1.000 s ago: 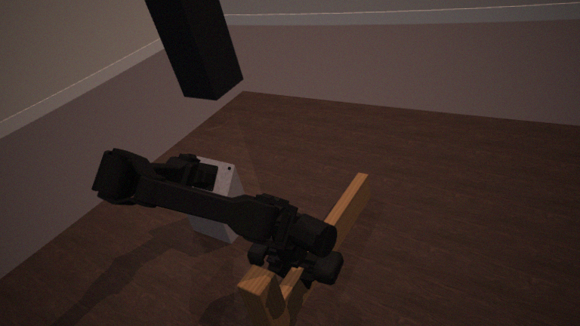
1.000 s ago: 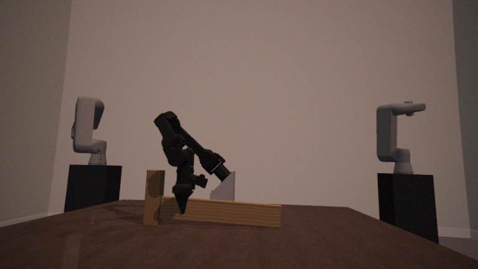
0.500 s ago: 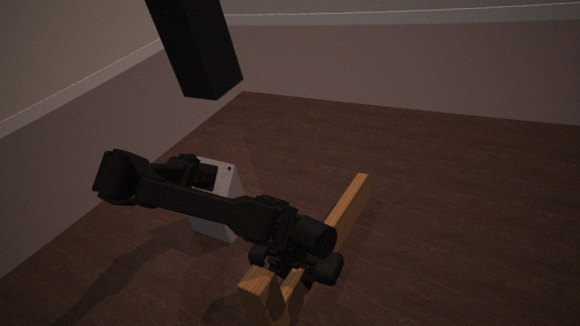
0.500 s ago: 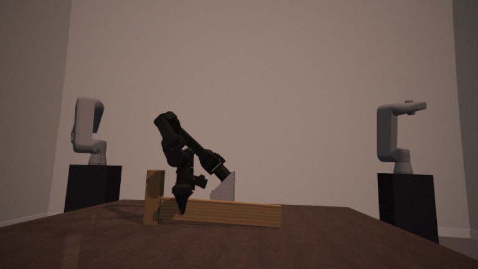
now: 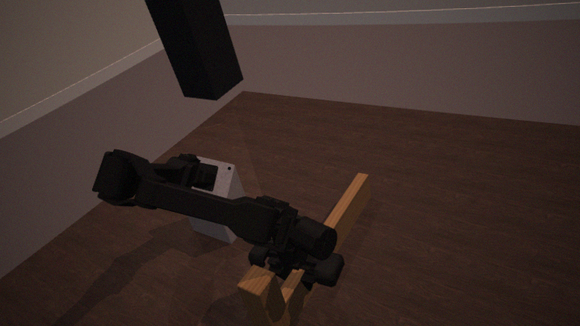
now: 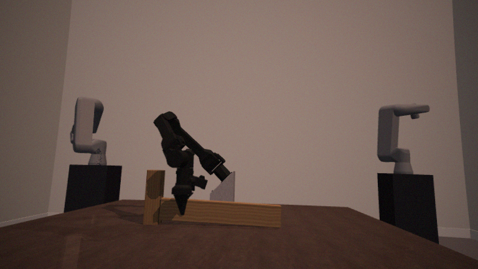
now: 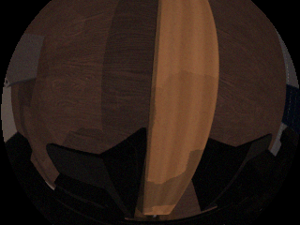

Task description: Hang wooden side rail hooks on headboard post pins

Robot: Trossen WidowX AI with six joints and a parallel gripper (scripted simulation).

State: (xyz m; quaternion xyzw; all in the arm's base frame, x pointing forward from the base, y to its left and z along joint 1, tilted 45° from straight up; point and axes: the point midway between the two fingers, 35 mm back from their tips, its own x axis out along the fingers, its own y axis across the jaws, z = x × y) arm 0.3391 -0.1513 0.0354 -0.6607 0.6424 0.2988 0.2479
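The wooden side rail (image 5: 349,204) (image 6: 232,213) (image 7: 185,56) runs nearly level, its far end low at the table. Its near end meets the headboard post's face in the exterior view, with no clear gap. The upright wooden headboard post (image 5: 257,281) (image 6: 151,197) stands at that end, its top above the rail's. The steel hooks, the pins and the slot are hidden, so I cannot tell whether the hooks sit on the pins. My gripper (image 5: 307,284) (image 6: 182,212) (image 7: 162,131) points down and is shut on the rail near the post, one finger on each side.
The arm's pale grey base block (image 5: 214,230) (image 6: 224,190) stands behind the rail. Black pedestals (image 5: 194,44) (image 6: 92,187) (image 6: 405,198) with other, pale arms (image 6: 83,128) (image 6: 386,132) stand beyond the wooden table top (image 5: 461,219) (image 6: 218,248).
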